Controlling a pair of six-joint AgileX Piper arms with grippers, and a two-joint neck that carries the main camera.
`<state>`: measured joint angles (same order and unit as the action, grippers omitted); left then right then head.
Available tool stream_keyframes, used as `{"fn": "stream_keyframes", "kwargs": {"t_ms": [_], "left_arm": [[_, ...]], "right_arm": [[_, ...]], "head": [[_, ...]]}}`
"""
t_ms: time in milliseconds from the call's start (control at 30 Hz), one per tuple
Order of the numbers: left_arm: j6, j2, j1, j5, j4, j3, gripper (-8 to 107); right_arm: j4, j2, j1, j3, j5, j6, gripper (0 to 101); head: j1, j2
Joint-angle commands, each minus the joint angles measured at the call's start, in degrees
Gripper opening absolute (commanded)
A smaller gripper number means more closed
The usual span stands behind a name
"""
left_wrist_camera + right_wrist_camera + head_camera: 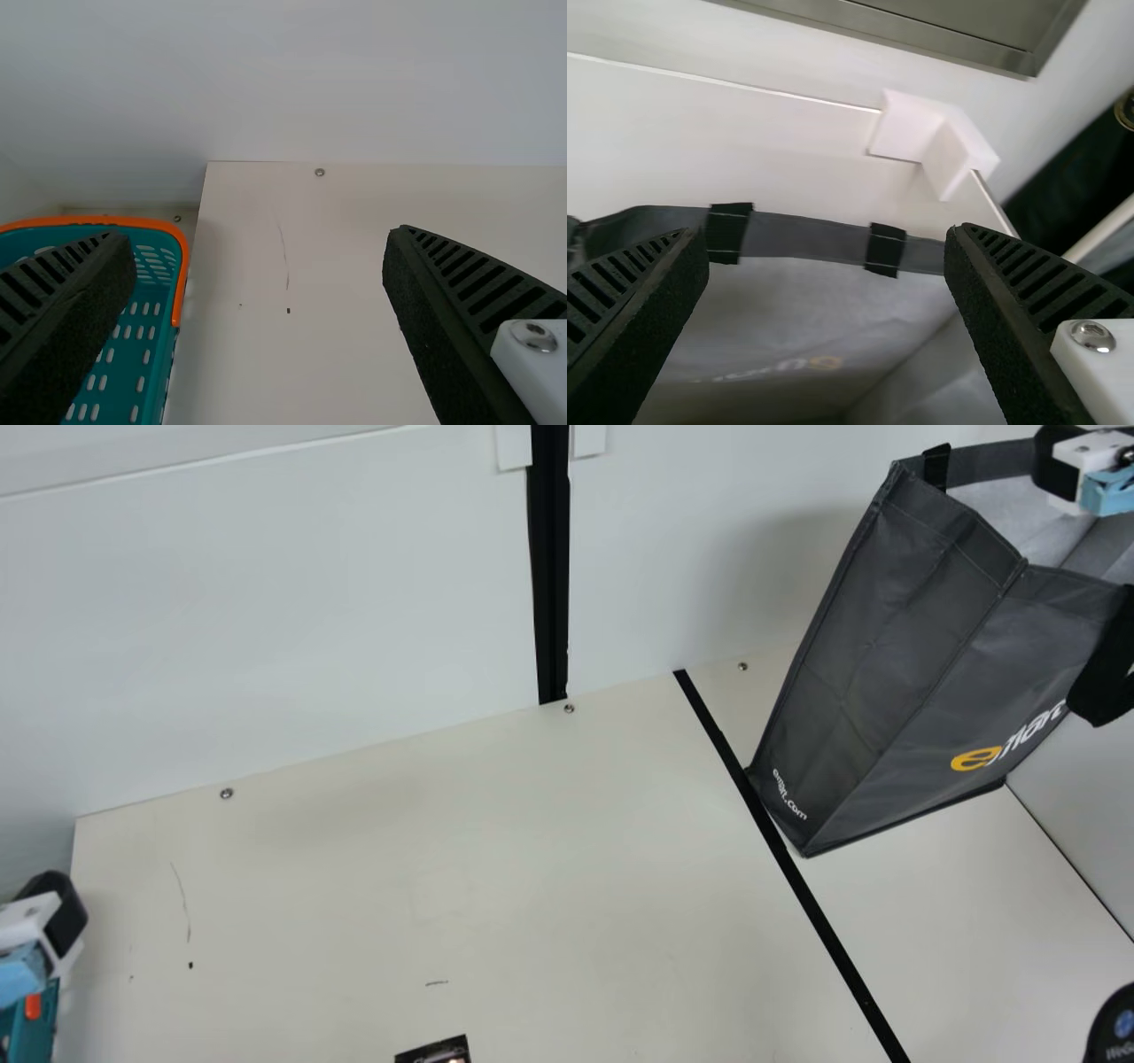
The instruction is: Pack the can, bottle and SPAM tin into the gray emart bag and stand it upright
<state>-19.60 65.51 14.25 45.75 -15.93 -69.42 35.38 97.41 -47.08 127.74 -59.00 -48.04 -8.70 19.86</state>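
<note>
The gray emart bag (895, 664) stands open-topped at the right of the main view, its base on the table. My right gripper (1076, 465) is above the bag's mouth. In the right wrist view my right gripper (824, 235) is open, fingers wide apart with nothing between them; the bag's pale inner wall (797, 310) and dark rim lie beyond. At the main view's left edge is my left gripper (44, 926). My left gripper (257, 235) is open and empty in the left wrist view, above the table's left side.
A teal basket (133, 345) with an orange rim is beside the cream table (283, 354). Black tape (824, 921) crosses the table next to the bag. A small dark item (436, 1051) and a rounded black object (1114, 1027) are cut off by the main view's edges. White walls enclose the table.
</note>
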Motion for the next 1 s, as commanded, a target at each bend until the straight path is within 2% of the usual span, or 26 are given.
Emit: {"fn": "stream_keyframes", "kwargs": {"t_ms": [0,267,500,967], "left_arm": [[0.0,0.0,0.0,0.0,0.0,0.0,90],[0.0,0.0,0.0,0.0,0.0,0.0,90],[0.0,0.0,0.0,0.0,0.0,0.0,90],[0.0,0.0,0.0,0.0,0.0,0.0,90]], "right_arm": [[0.3,-0.2,0.9,-0.1,-0.1,-0.2,95],[1.5,-1.4,5.0,-1.4,-0.5,-1.3,95],[2.2,-3.1,9.6,-4.1,-0.3,-2.1,95],[3.4,-8.0,19.9,-15.2,0.6,-2.7,95]], "head": [[-1.3,0.1],[-1.3,0.1],[-1.3,0.1],[-1.3,0.1]]}}
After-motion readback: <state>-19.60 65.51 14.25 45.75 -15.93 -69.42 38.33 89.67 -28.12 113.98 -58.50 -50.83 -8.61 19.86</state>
